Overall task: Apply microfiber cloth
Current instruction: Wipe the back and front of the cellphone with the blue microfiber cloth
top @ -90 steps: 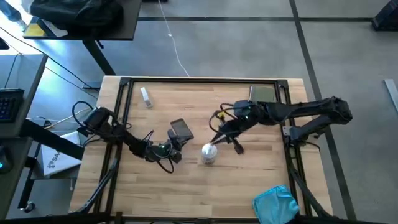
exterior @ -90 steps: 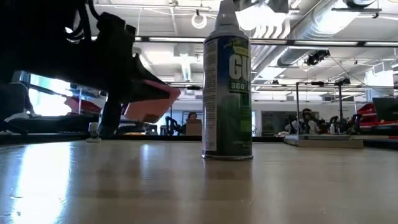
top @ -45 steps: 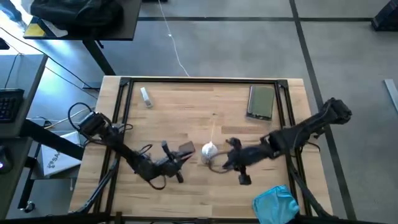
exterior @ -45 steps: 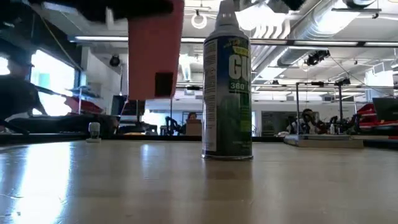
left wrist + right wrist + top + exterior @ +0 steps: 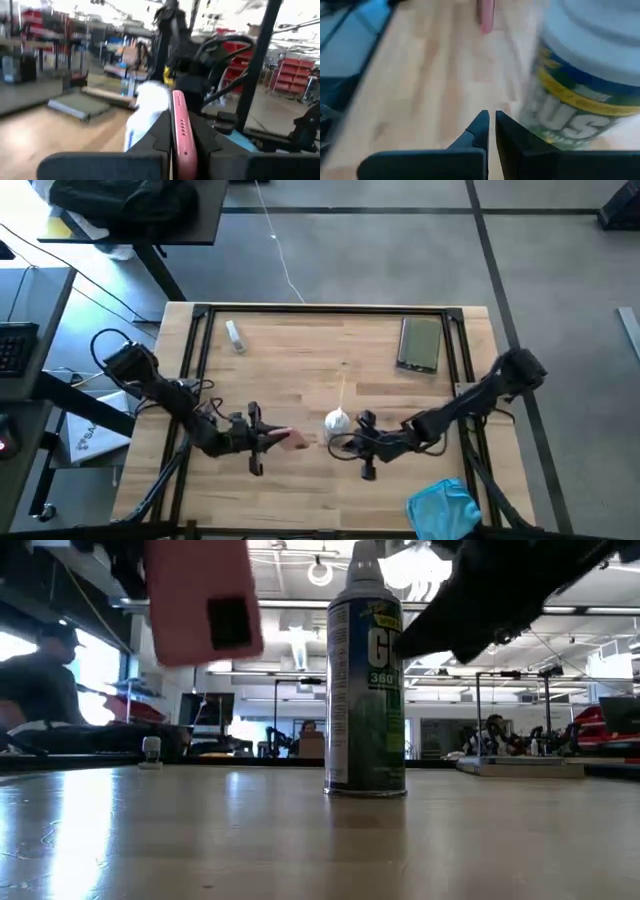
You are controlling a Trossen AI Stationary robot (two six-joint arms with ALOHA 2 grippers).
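Observation:
The microfiber cloth (image 5: 445, 508) lies rumpled at the table's near right corner, with no gripper near it. My left gripper (image 5: 268, 440) is at the near middle, shut on a phone in a pink case (image 5: 292, 440), which shows high in the low view (image 5: 198, 600). A green-labelled spray can (image 5: 337, 422) stands upright on its base (image 5: 365, 788) at the table's middle. My right gripper (image 5: 350, 446) is just on the near right side of the can, its fingers shut with nothing between them (image 5: 491, 125). My left gripper pinches the phone's front and back faces (image 5: 179, 145) between its two fingers. The fingers come level from the table's left. The phone stands on edge and is lifted clear of the table (image 5: 198, 600). My right gripper is close beside the can's wall (image 5: 570, 115); whether it touches, I cannot tell.
A green-covered book lies flat at the far right. A small clear bottle (image 5: 234, 335) lies at the far left. A metal frame (image 5: 320, 310) runs along the table's edges. People sit in the room beyond the table (image 5: 40, 690).
My left gripper has carried the phone toward the near edge, raised it clear of the table and turned it from lying tilted to standing on edge. My right gripper has swung from the far middle toward the near edge and left, ending beside the can, which has stayed put.

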